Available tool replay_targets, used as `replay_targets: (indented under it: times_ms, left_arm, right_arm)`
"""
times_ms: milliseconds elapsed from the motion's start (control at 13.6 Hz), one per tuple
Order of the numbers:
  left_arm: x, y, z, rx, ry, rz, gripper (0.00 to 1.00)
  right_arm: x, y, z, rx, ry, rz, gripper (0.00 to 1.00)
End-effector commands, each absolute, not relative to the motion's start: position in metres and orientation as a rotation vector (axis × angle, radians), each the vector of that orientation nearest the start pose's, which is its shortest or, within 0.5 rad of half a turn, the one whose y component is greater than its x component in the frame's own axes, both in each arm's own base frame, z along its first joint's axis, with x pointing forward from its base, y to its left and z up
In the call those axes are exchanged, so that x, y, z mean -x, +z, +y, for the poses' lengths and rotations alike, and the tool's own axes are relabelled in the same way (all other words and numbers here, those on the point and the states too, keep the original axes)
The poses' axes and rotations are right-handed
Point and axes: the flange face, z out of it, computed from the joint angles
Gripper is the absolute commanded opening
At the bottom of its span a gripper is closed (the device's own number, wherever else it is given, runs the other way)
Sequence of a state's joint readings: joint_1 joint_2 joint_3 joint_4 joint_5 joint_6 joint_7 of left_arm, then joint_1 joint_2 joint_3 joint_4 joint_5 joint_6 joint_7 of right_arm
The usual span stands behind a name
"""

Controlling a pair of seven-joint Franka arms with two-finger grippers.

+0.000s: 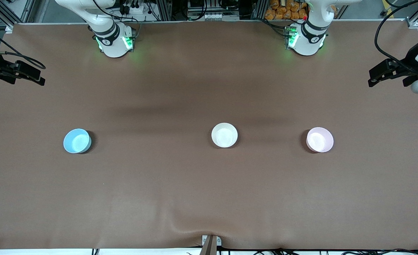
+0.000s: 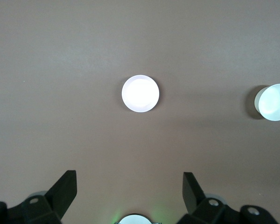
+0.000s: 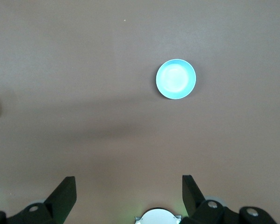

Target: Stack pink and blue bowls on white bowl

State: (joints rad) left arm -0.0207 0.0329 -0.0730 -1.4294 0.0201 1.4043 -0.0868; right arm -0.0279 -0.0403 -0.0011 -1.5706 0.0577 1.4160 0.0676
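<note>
Three bowls stand in a row on the brown table. The light blue bowl (image 1: 77, 141) is toward the right arm's end, the white bowl (image 1: 224, 135) in the middle, and the pale pink bowl (image 1: 320, 139) toward the left arm's end. My left gripper (image 2: 129, 179) is open, empty and held high; its view shows the pink bowl (image 2: 140, 93) and the white bowl (image 2: 273, 101). My right gripper (image 3: 129, 184) is open, empty and held high, with the blue bowl (image 3: 176, 78) in its view. In the front view the left gripper (image 1: 388, 72) and the right gripper (image 1: 17, 72) show at the edges.
The brown table cover (image 1: 209, 198) has a wrinkle at its edge nearest the front camera. The left arm's base (image 1: 306, 39) and the right arm's base (image 1: 113, 39) stand at the table edge farthest from that camera. Nothing else lies on the table.
</note>
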Motion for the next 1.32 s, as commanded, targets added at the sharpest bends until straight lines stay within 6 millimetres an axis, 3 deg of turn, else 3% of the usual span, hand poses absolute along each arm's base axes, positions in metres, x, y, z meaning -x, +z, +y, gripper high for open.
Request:
replay_targets:
  times_ms: [0, 1251]
  left_arm:
    - [-0.542, 0.655, -0.047, 3.107, 0.11, 0.013, 1.0]
    - [-0.542, 0.623, -0.047, 3.102, 0.167, 0.009, 1.0]
  right_arm:
    - [-0.525, 0.634, -0.007, 3.092, 0.171, 0.155, 1.0]
    - [-0.529, 0.629, -0.006, 3.092, 0.168, 0.156, 1.0]
